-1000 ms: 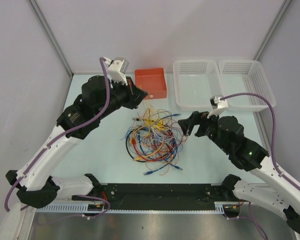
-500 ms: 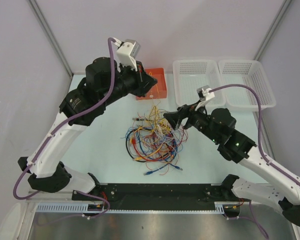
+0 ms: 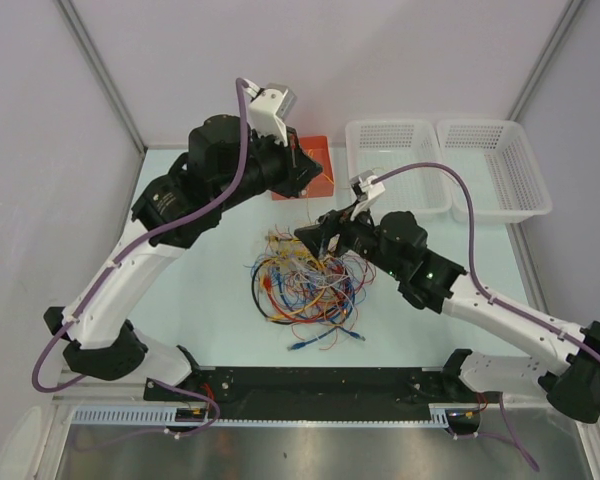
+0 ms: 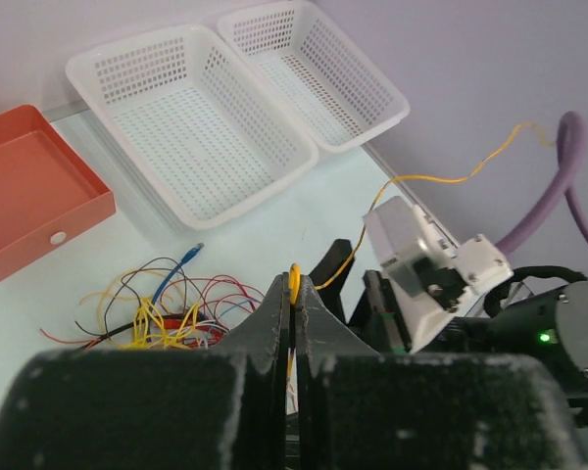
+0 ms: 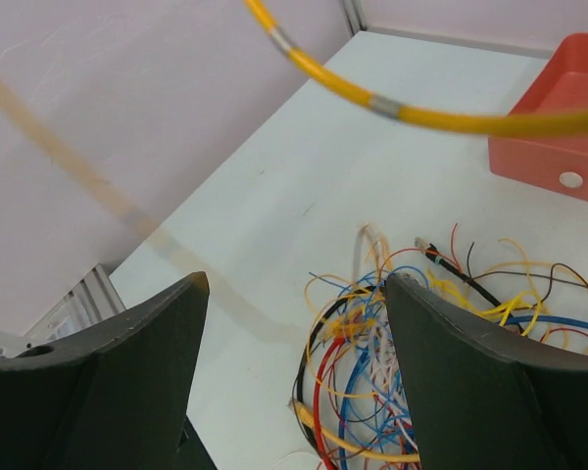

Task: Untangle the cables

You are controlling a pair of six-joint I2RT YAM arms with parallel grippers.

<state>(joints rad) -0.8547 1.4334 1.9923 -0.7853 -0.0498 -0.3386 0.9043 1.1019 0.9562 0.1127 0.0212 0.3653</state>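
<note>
Robot lab: panel-walled table (image 3: 208,300), white baskets (image 3: 390,165)

Bright, even, diffuse light fills all views; the cables (image 3: 305,285) cast only faint, soft shadows on the pale table (image 3: 205,290). The left gripper's fingers (image 4: 265,338) loom dark, grainy and blurred, the baskets (image 4: 137,73) beyond them sharp. Above the right gripper's fingers (image 5: 461,382) a yellow cable (image 5: 421,119) reads fairly crisp; an orange strand (image 5: 98,191) beside it is smeared out of focus.
</note>
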